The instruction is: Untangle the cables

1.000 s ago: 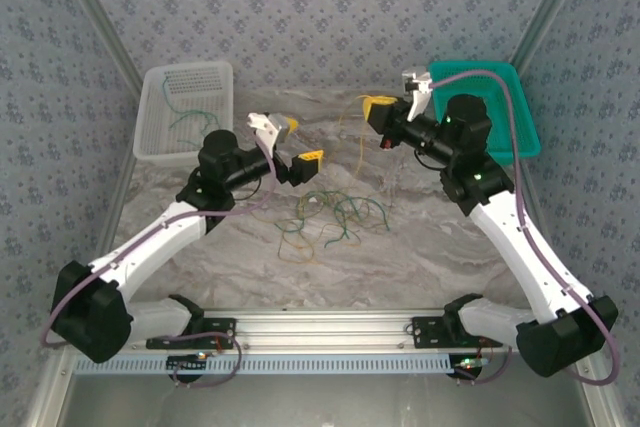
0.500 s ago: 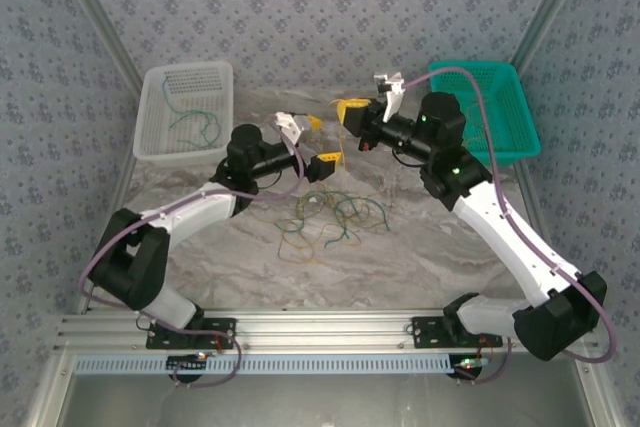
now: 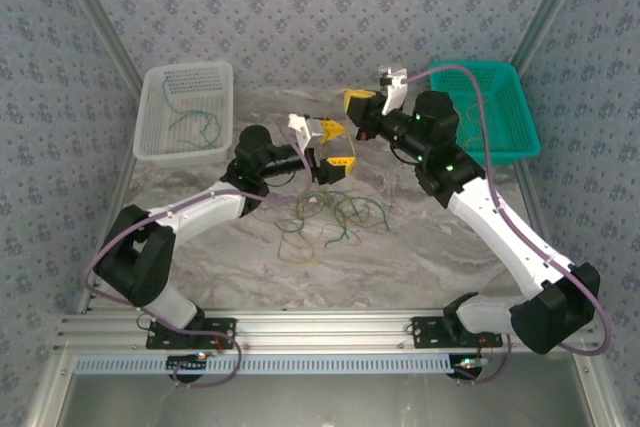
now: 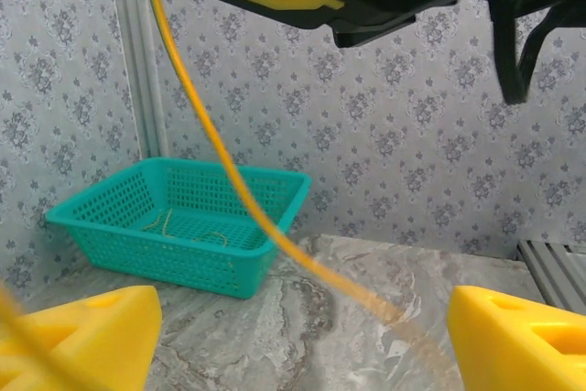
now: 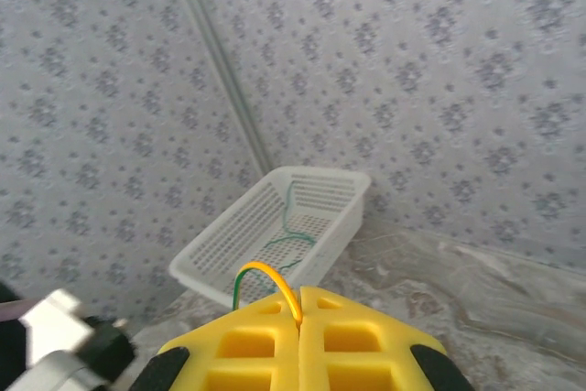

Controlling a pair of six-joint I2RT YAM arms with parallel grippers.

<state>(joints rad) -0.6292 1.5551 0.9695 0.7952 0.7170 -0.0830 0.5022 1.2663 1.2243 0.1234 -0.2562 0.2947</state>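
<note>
— Is there any writing, label, brand name or number to read here?

— No, none can be read in any view. The walls [image 3: 320, 7] carry a repeating grey floral print, which is pattern and not lettering. The white basket [image 3: 187, 112] and teal basket [image 3: 490, 112] bear no legible marks.

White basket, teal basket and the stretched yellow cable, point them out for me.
white basket [image 3: 178, 152]: top external view, its near wall.
teal basket [image 4: 174, 258]: left wrist view, its front wall.
yellow cable [image 4: 231, 176]: left wrist view, middle of the slanting strand.
</note>
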